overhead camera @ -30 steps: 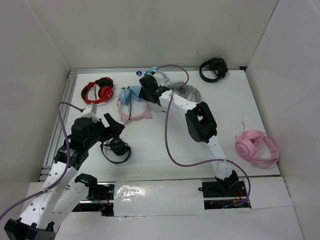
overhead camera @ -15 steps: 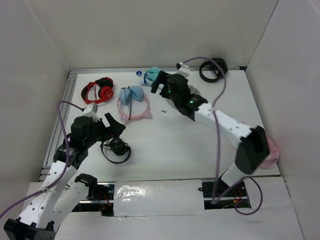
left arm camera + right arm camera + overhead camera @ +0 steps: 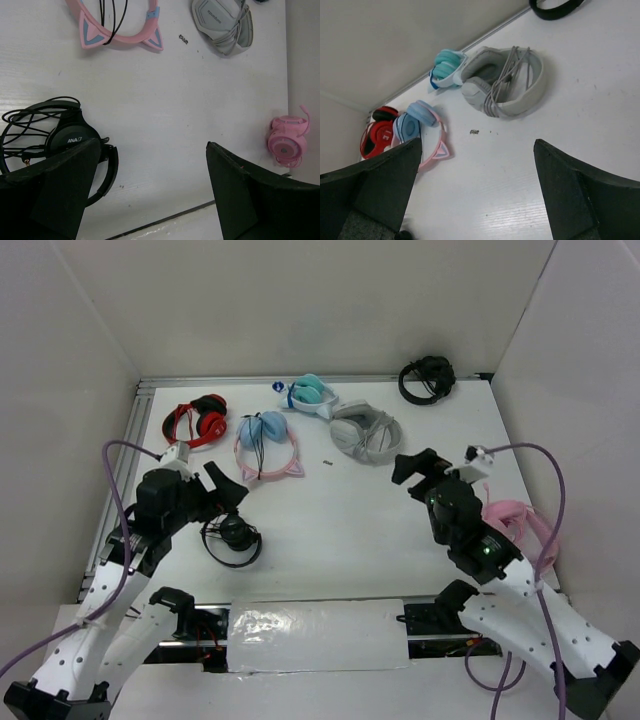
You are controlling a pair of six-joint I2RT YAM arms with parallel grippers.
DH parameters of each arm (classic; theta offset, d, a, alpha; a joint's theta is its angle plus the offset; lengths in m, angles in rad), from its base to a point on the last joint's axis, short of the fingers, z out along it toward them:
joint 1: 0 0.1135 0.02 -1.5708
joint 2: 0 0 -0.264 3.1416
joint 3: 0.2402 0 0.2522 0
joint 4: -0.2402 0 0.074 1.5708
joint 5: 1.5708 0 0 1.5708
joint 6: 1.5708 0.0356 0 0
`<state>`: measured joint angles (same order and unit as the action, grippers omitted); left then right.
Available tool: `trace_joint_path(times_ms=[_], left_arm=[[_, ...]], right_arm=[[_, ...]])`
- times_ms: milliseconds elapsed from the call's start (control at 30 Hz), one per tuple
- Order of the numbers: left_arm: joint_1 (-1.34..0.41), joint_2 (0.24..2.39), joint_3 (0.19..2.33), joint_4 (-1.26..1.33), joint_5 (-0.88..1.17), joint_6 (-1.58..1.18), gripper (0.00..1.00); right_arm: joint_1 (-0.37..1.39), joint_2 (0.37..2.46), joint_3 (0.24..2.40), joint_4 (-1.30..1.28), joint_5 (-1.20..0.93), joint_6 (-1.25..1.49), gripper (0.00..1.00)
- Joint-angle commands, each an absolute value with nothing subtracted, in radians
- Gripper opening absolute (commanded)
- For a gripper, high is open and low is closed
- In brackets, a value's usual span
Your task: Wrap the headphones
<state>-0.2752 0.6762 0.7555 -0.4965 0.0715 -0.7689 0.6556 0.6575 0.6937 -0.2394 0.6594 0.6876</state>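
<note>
The left jaws stand wide apart with nothing between them, and so do the right jaws; neither touches anything on the tabletop (image 3: 340, 525).

The headphones (image 3: 266, 445) lie well ahead of the left jaws, a little toward their left finger in the left wrist view, where only the cat-eared pink band (image 3: 122, 39) and a few strands of thin black cable (image 3: 107, 12) show at the top edge. From the right jaws they are further still, far ahead and off to the left, beyond the left finger (image 3: 417, 127). The blue cups are folded in against each other inside the band, and in the top view the cable runs across them rather than trailing over the tabletop. That looks like a cable already gathered around the set, though the frames are too coarse to show how its end is secured.

With both jaws empty and standing back, the wrapping seems done or nearly so, and the arms appear to be keeping clear so as not to snag it.

A black pair (image 3: 70, 142) with a loose tangle of cable sits just under the left jaws, by the left finger. A grey pair (image 3: 505, 82) lies ahead of the right jaws, between its fingers in that view, with a teal-and-white pair (image 3: 447, 67) touching its far left side.
</note>
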Motion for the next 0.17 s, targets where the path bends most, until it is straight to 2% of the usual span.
trace_joint_path(times_ms=[0,133], left_arm=[[-0.273,0.651,0.782,-0.515,0.063,-0.811,0.99],[-0.272,0.618,0.75,-0.479,0.054,-0.804,0.99]], right_arm=[[0.653,0.54,0.647,-0.256,0.755,0.726,1.0],[0.655,0.496,0.65,-0.284,0.755,0.701,1.0]])
